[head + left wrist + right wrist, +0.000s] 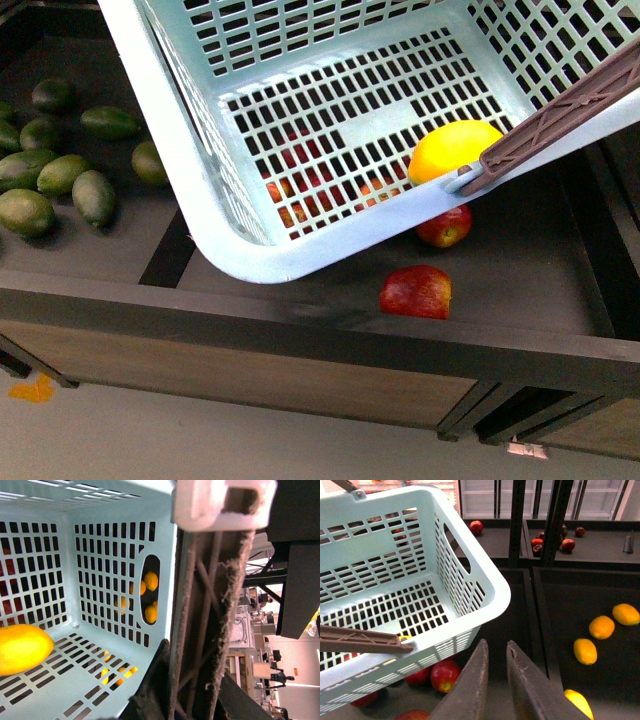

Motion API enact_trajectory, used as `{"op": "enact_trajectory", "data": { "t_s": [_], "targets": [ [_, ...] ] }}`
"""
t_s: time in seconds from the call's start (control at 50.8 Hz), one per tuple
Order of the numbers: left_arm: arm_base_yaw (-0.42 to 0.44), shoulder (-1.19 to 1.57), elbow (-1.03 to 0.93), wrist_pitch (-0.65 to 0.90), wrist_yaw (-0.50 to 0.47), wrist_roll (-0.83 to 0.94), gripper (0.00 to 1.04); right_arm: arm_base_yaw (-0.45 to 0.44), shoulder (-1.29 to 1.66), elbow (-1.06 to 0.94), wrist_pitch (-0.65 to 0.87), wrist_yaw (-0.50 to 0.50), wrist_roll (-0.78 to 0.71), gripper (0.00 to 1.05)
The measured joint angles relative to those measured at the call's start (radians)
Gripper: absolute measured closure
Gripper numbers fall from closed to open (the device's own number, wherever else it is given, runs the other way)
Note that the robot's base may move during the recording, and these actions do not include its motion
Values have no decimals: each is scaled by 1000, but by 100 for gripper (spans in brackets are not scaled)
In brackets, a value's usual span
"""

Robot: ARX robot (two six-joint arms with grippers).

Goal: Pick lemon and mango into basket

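Observation:
The aqua basket [250, 255] hangs tilted above the shelf, filling the upper front view. My left gripper [185, 700] is shut on its brown handle [210, 605], which also shows in the front view as a handle [560, 115]. A bright yellow oval fruit, the lemon [450, 150] by its look, lies on the basket floor; in the left wrist view the lemon [22, 647] rests near a corner. Orange-yellow mangoes [601, 627] lie in a dark bin beside the basket [490, 592]. My right gripper [496, 645] is open and holds nothing, just off the basket's corner.
Red fruits [415, 290] lie on the shelf under and in front of the basket. Dark green fruits [60, 175] fill the bin to the left, past a divider [165, 250]. A brighter yellow fruit [580, 702] lies close to my right gripper. Upright posts [516, 520] stand behind.

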Motion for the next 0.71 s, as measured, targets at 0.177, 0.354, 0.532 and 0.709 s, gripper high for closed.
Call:
{"op": "enact_trajectory", "data": {
  "t_s": [0.177,0.354,0.532,0.709],
  "targets": [
    [0,0,0,0,0,0,98,0,-4,0,0,0,0,52],
    [0,0,0,0,0,0,98,0,-4,0,0,0,0,17],
    [-13,0,0,0,7,0,98,0,-4,0,0,3,0,9],
    [-12,0,0,0,10,-13,98,0,-4,0,-1,2,0,9]
  ]
}}
